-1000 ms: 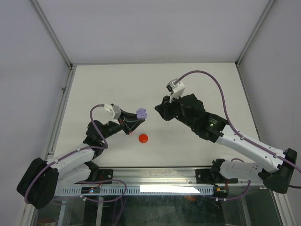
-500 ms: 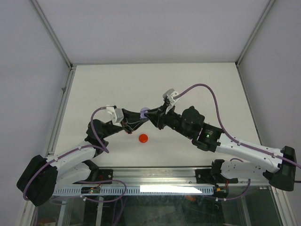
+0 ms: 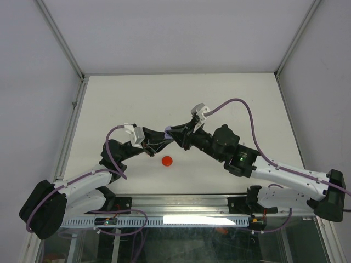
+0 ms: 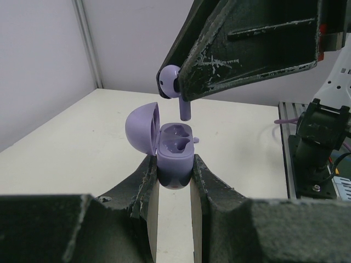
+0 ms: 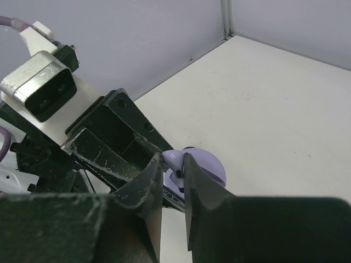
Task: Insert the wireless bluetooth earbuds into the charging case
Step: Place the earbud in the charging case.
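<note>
A pale lavender earbud (image 4: 170, 81), glossy plastic with a rounded bulb and a short straight stem pointing down, hangs just above the charging case (image 4: 174, 156), apart from it. The right gripper (image 5: 173, 174) pinches the bulb between its scuffed black fingers, pressed close on it.

The charging case is the same smooth lavender, a rounded pebble shape. Its domed lid (image 4: 142, 129) is hinged open toward 9 o'clock in the left wrist view. Inside are shiny moulded wells; whether one is already filled cannot be told. The left gripper (image 4: 174, 171) clamps the case's lower body between two flat dark pads, holding it upright above the worktop (image 3: 230, 98).

From above, both grippers meet near the middle of the matte off-white worktop. A small flat red disc (image 3: 167, 160) lies on the surface at about 6 o'clock from them, nearby but apart.
</note>
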{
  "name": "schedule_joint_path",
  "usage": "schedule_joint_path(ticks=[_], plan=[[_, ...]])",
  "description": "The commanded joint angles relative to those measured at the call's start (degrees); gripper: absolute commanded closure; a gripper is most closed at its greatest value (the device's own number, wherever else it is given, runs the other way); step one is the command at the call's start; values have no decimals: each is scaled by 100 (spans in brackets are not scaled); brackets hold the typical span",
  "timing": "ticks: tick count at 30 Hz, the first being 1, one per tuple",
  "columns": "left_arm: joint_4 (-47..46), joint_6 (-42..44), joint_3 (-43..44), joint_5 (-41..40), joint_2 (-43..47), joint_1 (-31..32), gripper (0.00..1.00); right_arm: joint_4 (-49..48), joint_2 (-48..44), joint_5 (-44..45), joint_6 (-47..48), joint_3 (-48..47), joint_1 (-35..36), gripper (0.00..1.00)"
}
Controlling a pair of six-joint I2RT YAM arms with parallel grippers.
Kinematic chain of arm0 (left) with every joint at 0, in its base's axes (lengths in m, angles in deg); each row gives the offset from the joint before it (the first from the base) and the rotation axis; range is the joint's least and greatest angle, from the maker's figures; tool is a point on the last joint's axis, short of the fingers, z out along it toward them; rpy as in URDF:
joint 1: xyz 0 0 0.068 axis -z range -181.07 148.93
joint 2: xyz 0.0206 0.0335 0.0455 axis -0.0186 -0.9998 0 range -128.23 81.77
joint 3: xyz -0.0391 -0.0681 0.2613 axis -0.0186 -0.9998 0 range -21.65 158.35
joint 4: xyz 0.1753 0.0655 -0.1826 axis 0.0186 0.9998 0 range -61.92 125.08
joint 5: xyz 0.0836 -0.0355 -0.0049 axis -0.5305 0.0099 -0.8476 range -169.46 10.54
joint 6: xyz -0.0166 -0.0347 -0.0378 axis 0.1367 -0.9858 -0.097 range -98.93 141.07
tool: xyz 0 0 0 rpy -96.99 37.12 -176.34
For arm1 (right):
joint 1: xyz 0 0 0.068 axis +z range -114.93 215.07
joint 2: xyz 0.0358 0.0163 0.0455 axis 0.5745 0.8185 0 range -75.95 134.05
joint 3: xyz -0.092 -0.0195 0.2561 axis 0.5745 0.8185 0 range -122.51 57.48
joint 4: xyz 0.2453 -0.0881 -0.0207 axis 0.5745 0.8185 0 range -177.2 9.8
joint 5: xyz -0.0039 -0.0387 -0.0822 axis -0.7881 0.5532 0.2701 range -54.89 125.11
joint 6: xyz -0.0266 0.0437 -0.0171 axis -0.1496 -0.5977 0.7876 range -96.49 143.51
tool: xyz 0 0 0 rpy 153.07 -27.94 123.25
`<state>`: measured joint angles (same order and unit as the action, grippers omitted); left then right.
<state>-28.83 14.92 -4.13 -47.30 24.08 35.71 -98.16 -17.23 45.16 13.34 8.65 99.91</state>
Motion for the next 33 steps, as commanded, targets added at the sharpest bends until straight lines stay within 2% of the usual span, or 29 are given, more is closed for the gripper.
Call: schedule_joint_path(ticks=[1, 21, 33], plan=[[-388, 60, 224, 101, 56, 49, 92, -418, 20, 42, 25, 14, 57, 86], [-894, -614, 198, -130, -57, 110, 92, -106, 75, 239, 42, 97, 75, 86], [-844, -734, 209, -359, -108, 130, 93, -145, 87, 125, 34, 37, 109, 86]])
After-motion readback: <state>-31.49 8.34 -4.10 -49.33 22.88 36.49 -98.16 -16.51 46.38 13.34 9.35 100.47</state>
